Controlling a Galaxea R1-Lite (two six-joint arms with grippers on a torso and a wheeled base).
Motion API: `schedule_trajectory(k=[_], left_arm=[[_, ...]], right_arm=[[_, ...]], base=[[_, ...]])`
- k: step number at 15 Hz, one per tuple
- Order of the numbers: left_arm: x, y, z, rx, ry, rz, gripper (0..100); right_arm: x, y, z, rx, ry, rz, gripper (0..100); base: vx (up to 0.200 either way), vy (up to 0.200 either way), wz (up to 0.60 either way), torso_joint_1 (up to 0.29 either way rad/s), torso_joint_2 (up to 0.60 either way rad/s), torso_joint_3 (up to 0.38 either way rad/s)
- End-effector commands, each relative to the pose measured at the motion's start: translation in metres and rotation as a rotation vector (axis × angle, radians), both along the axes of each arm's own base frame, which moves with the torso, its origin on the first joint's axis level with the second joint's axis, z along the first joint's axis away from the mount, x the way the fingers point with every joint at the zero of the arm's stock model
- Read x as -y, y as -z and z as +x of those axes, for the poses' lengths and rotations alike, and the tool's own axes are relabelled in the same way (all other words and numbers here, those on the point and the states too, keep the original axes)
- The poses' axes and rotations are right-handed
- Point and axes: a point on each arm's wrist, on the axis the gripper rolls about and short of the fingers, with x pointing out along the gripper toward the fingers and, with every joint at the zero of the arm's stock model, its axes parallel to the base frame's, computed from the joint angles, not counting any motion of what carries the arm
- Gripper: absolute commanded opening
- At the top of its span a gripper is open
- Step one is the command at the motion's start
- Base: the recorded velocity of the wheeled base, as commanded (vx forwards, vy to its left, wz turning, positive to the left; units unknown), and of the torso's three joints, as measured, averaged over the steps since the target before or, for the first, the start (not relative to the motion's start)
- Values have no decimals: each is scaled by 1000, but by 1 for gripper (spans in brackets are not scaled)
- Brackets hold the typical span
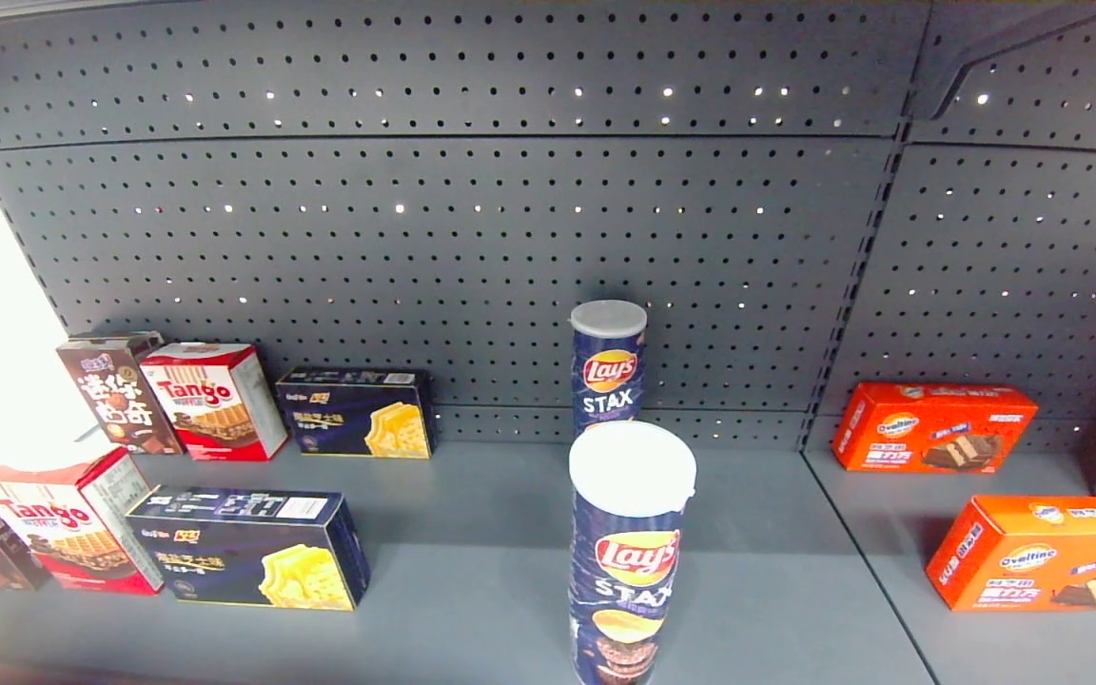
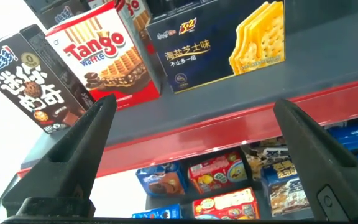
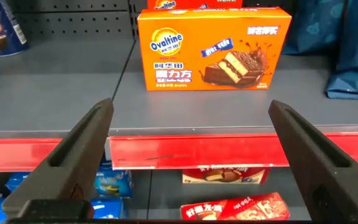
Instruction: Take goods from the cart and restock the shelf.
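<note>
Shelf (image 1: 472, 590): grey deck directly ahead of the robot. Hazard: stock pushed in carelessly would probably topple the tall front can (image 1: 629, 561), or an arm could strike the red front edge (image 3: 197, 151). The shelf's long axis runs left to right, with its open face toward the aisle. The orange box (image 1: 1047, 552) at right and the dark blue box (image 1: 253, 561) at left lie lengthwise, fronts outward. The front can stands upright mid-deck. The left gripper (image 2: 191, 155) and right gripper (image 3: 191, 155) hang before the edge, jaws wide and empty.

Blown-out glare at left; pinprick light through pegboard (image 1: 434, 247); soft shadows, probably overhead.
</note>
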Motion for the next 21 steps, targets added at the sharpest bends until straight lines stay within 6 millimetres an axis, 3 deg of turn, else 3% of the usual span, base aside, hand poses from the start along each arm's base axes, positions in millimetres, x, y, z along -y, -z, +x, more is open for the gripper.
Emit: schedule_trajectory(k=[1, 5, 7, 9, 10, 12, 15, 21], left_arm=[[0, 0, 0, -4, 11, 4, 100], [0, 0, 0, -2, 32, -4, 100], [4, 1, -2, -6, 20, -100, 100], [15, 3, 1, -84, 200, -226, 100], [18, 4, 0, -101, 204, -217, 100], [18, 4, 1, -106, 183, -218, 100], [20, 10, -6, -56, -12, -224, 100], [18, 10, -10, 18, -29, -265, 100]], right_arm=[[0, 0, 0, -1, 0, 0, 100], [0, 0, 0, -1, 0, 0, 100], [0, 0, 0, -2, 1, 0, 100], [0, 0, 0, -1, 0, 0, 100], [0, 0, 0, -1, 0, 0, 100], [0, 0, 0, -1, 0, 0, 100], [0, 0, 0, -1, 0, 0, 100], [0, 0, 0, -1, 0, 0, 100]], base=[[0, 0, 0, 0, 0, 0], [0, 0, 0, 0, 0, 0], [0, 0, 0, 0, 0, 0], [0, 0, 0, 0, 0, 0], [0, 0, 0, 0, 0, 0], [0, 0, 0, 0, 0, 0], [0, 0, 0, 0, 0, 0], [0, 0, 0, 0, 0, 0]])
